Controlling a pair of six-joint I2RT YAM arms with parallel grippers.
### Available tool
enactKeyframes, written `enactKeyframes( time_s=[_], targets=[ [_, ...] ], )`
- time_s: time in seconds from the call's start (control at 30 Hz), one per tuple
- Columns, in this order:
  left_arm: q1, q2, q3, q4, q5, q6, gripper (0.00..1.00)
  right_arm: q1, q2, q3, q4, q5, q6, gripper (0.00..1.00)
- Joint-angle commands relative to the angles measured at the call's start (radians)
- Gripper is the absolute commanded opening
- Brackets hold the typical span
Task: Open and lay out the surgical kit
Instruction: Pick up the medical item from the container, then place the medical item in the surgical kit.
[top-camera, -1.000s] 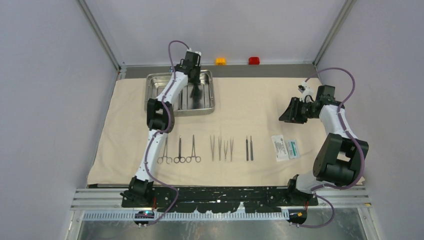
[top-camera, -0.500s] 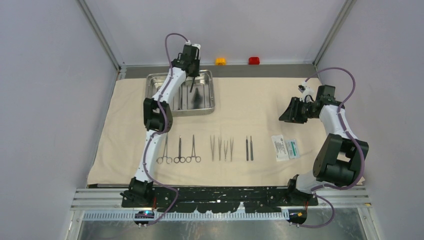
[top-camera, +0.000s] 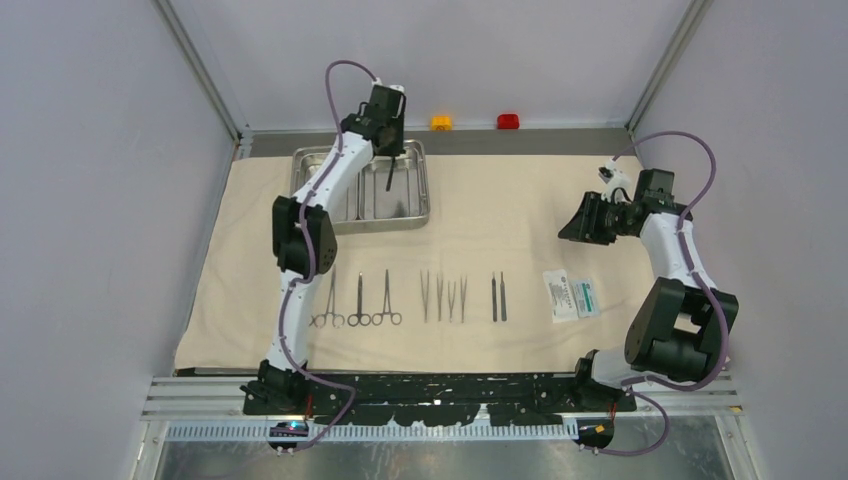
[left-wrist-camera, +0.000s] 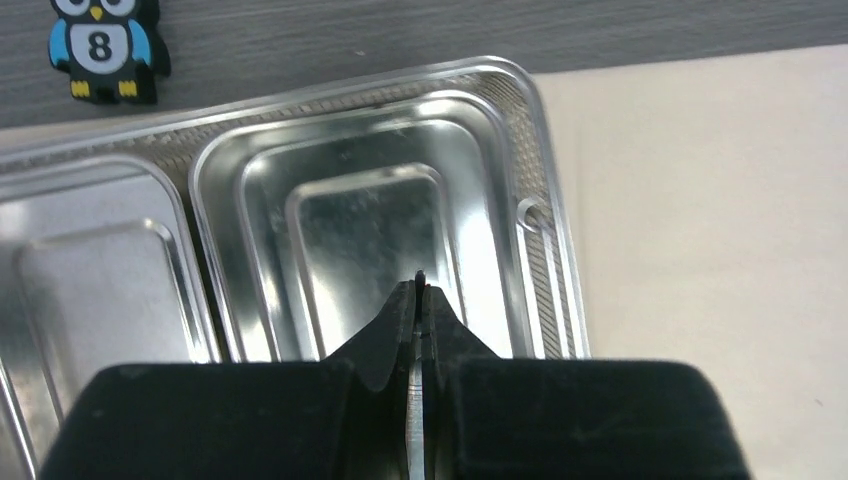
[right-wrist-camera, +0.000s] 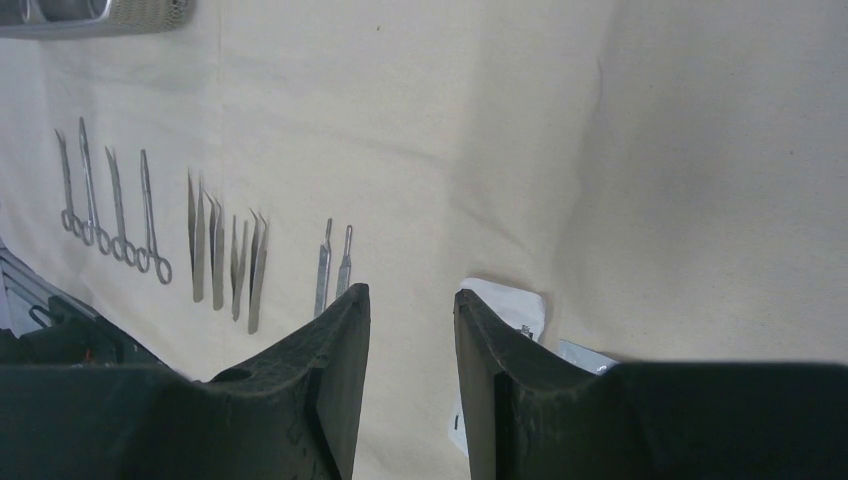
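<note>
My left gripper (top-camera: 387, 152) hangs over the right compartment of the shiny steel tray (top-camera: 415, 215), shut on a thin straight tool (top-camera: 388, 176) that dangles above the tray floor. In the left wrist view the tool's silver edge (left-wrist-camera: 416, 420) runs between the closed fingers (left-wrist-camera: 390, 320), over the tray (left-wrist-camera: 540, 180). On the beige cloth (top-camera: 500, 200) lie ring-handled forceps (top-camera: 358, 300), tweezers (top-camera: 443, 297), two straight tools (top-camera: 498, 297) and the white-and-green packet (top-camera: 571, 296). My right gripper (top-camera: 585, 222) hovers open and empty at the right, above the packet (right-wrist-camera: 505, 300).
An orange button (top-camera: 441, 122) and a red button (top-camera: 508, 121) sit on the back ledge. A small owl block (left-wrist-camera: 100, 50) lies behind the tray. Purple walls and metal posts close in both sides.
The left arm has risen and drawn back, lifting the thin tool out of the tray's right compartment. The right arm has barely moved.
</note>
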Motion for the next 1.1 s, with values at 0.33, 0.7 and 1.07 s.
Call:
enactKeyframes(
  time_s=[0.33, 0.7, 1.07],
  targets=[
    [-0.373, -0.365, -0.296, -0.029, -0.238, -0.357, 0.00, 0.002, -0.151, 0.011, 0.031, 0.008, 0.082, 0.42],
    [-0.626, -0.305, -0.335, -0.083, -0.227, -0.622, 0.00, -0.018, -0.350, -0.050, -0.059, 0.191, 0.052, 0.42],
    [-0.666, -0.085, -0.151, -0.180, -0.194, -0.742, 0.00, -0.111, -0.476, -0.104, -0.067, 0.213, 0.049, 0.44]
  ],
)
